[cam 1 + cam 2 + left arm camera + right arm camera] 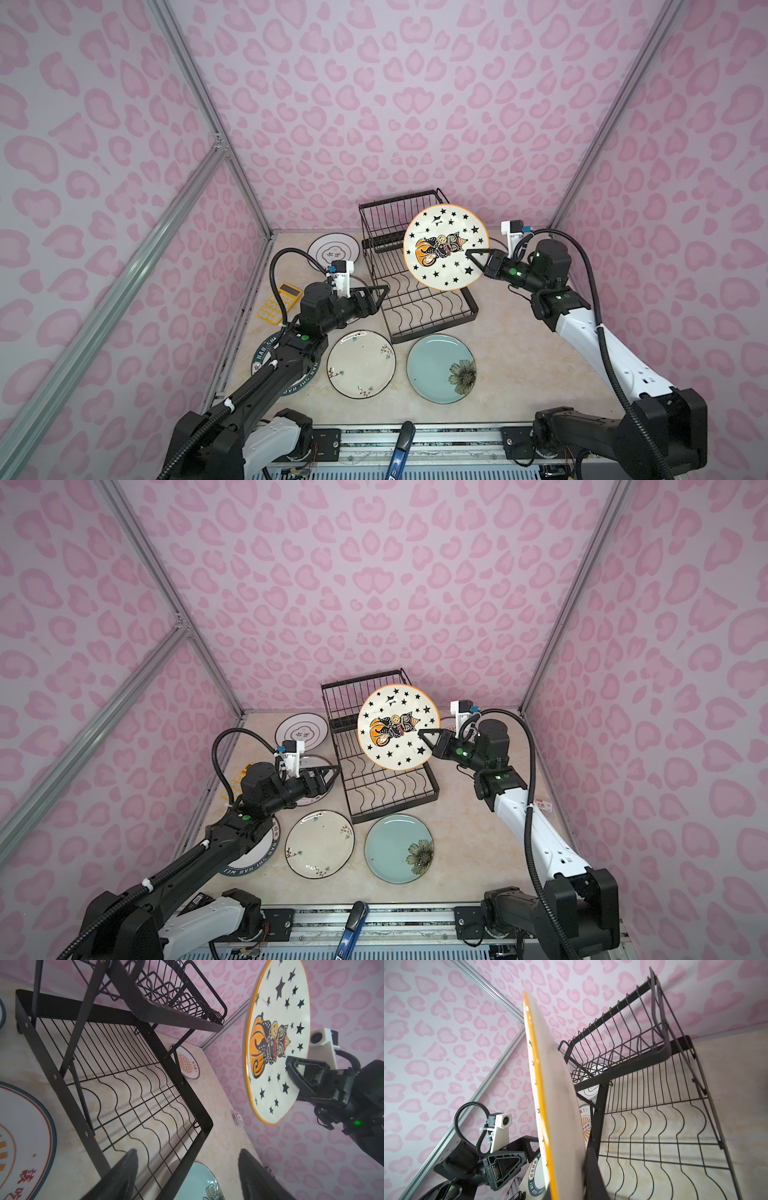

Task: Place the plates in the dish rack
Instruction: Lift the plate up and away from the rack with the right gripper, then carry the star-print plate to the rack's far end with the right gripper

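The right gripper (471,254) clamped the round, star-printed, orange-rimmed ceramic plate (440,232) aloft over the black wire dish rack (434,324); the left gripper (384,293) hung open beside the rack; lowering the plate edge-first between the wavy dividers (419,305) looked wisest.

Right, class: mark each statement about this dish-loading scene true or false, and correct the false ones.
1. The right gripper has its jaws shut on the starred plate, held off the table. True.
2. The dish rack already holds two plates. False: no plate stands in it.
3. The left gripper has its jaws open, holding nothing. True.
4. The pale blue plate lies stacked on the cream floral plate. False: they lie side by side on the table, apart.
5. The yellow calculator lies inside the dish rack. False: it lies on the table, outside the rack.
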{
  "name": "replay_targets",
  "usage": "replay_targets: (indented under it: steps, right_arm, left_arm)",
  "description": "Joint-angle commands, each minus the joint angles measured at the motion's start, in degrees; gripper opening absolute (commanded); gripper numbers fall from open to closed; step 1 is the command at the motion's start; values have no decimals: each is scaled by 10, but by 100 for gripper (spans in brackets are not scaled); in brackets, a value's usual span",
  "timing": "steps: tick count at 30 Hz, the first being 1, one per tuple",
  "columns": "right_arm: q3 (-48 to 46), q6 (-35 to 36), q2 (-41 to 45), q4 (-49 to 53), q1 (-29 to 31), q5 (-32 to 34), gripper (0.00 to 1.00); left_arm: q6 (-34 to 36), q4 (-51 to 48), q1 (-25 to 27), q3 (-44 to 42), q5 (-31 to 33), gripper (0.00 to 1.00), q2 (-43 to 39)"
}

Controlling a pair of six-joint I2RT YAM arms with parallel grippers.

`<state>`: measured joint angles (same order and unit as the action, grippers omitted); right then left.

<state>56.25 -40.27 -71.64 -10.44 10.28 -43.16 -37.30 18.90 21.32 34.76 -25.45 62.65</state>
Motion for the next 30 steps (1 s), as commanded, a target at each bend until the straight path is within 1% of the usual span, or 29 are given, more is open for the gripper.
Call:
replay_targets:
  steps: [1,3,6,9,17,25,30]
  right_arm:
    - [27,14,-2,-74,1,47,0]
    - [43,27,-4,-71,3,76,0]
    - [70,59,-10,-61,10,138,0]
    - [113,109,-25,-34,25,196,0]
    - [233,216,-100,33,70,332,0]
    - [328,285,-169,58,101,431,0]
    - [371,307,-202,67,115,470,0]
  left_arm:
    - [11,-2,-1,-3,5,78,-4]
    - [12,-4,-1,-5,6,78,-6]
    - [14,-11,-1,-4,10,78,-10]
    - [15,-17,0,-5,14,78,-15]
    - [19,-37,-1,-9,25,78,-36]
    - [22,-54,-1,-10,32,78,-51]
    - [25,-63,-1,-9,35,79,-58]
